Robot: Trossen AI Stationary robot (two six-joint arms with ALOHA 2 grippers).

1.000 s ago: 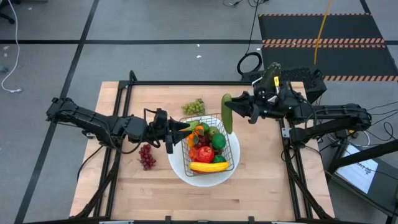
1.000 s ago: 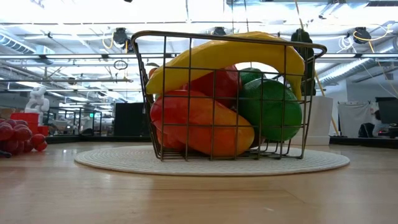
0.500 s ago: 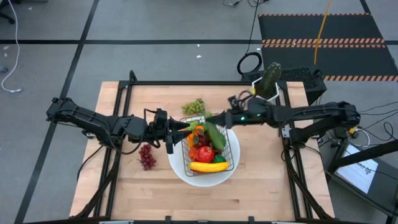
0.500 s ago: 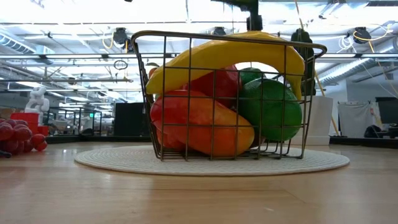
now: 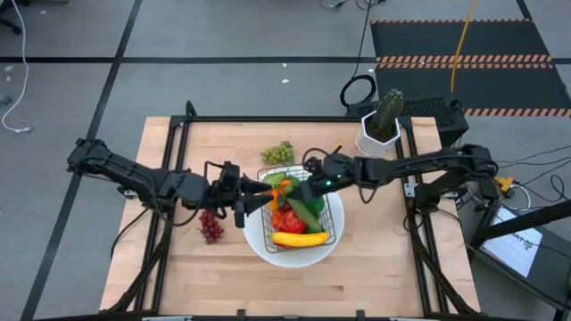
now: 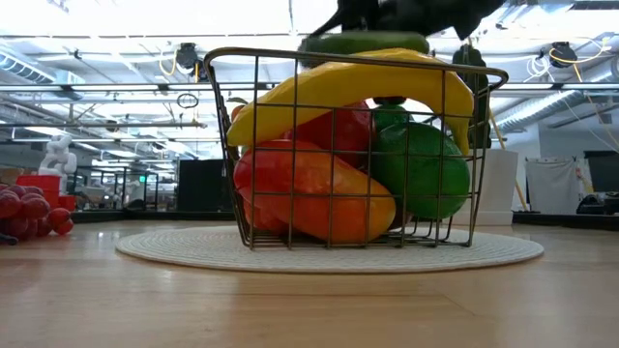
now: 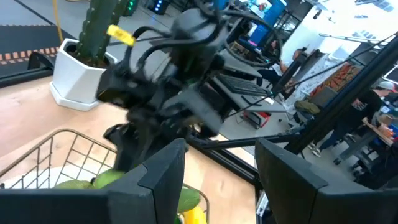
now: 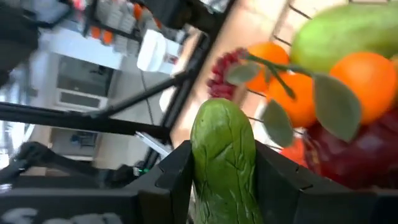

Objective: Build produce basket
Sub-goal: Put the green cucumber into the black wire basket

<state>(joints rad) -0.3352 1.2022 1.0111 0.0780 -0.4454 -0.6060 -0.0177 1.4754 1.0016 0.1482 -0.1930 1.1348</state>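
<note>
Right gripper (image 5: 308, 198): clamped on cucumber (image 8: 225, 163), over basket (image 5: 332, 217). Left gripper (image 5: 256, 201): fingers parted, empty, at basket's left rim.

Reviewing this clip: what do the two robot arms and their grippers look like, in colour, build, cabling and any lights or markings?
Both arms are black, slim and jointed, with loose black cables looped along them. The left gripper and the right gripper each end in two flat, angular, matte black fingers. A small green light glows on the right arm's wrist. No lettering or logos can be made out.
</note>
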